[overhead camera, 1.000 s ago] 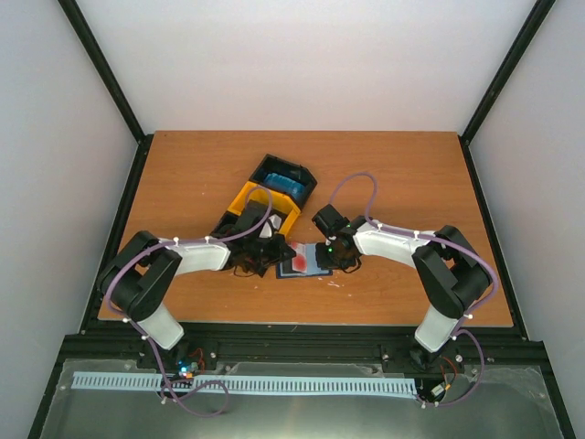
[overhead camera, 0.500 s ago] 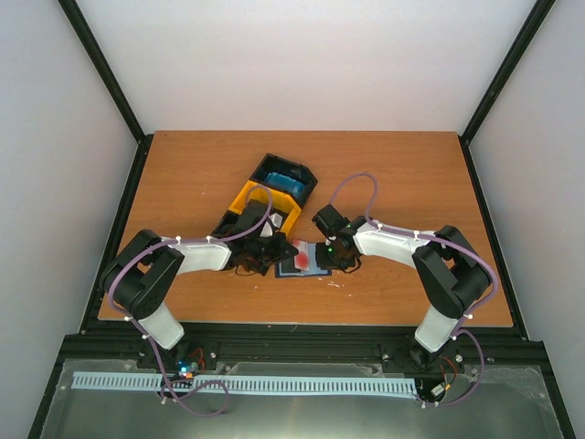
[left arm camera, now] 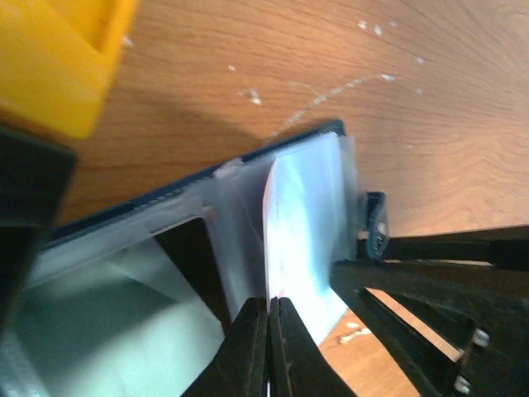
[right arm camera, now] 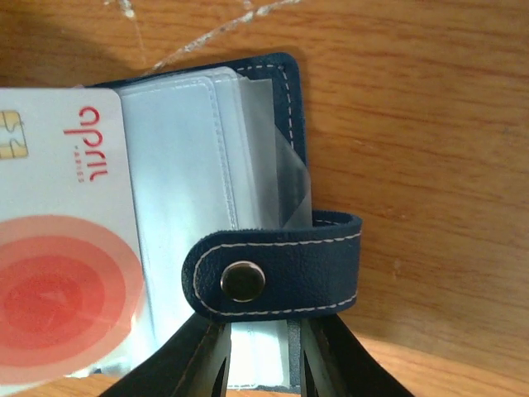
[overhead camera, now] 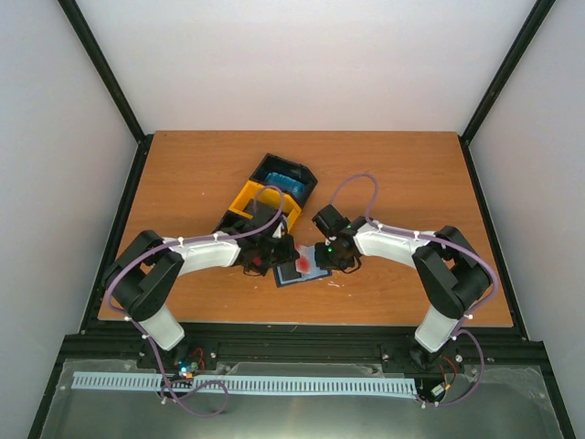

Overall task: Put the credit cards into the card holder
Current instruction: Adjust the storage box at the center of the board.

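The card holder (overhead camera: 302,273) is dark navy with pale stitching. It lies open in the near half of the counter, about midway between the left and right edges, with clear plastic sleeves showing inside. Its closing tab, which has a metal snap, is folded across the sleeves. One credit card (right arm camera: 58,248), white with red rings, red lettering and a gold chip, overlaps the holder's middle.
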`<state>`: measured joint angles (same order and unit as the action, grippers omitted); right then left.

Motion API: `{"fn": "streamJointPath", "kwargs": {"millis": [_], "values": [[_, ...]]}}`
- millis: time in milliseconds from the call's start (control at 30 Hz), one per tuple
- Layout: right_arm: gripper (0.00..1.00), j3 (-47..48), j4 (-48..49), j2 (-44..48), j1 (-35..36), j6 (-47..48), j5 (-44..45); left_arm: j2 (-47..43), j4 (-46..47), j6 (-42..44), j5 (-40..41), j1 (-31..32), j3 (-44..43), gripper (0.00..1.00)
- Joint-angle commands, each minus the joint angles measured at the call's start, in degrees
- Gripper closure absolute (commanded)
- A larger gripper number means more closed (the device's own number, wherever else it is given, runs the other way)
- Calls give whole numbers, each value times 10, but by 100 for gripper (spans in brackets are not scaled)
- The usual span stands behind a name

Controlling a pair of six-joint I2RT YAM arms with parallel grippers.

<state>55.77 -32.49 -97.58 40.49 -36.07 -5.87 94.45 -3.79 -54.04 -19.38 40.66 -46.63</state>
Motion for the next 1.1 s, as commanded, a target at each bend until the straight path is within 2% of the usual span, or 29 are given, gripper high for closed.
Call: {"fn": "streamJointPath", "kwargs": {"millis": [0,267,600,733,933,1067], "values": [[75,-14,12,-3,2,-3,-18,-10,-129,50,99,6,-31,99],[76,-12,14,-3,2,4,-25,-49,-150,92,111,-16,-14,99],[76,-12,17,-1,1,1,-26,-103,-172,126,117,-77,16,99],[76,-11,17,-3,2,0,-26,-101,-187,126,147,-86,13,99],[76,-9,13,-4,1,1,-28,-103,-233,106,235,-90,4,99],[76,-8,13,-5,1,1,-29,-113,-230,106,232,-100,8,99]]}}
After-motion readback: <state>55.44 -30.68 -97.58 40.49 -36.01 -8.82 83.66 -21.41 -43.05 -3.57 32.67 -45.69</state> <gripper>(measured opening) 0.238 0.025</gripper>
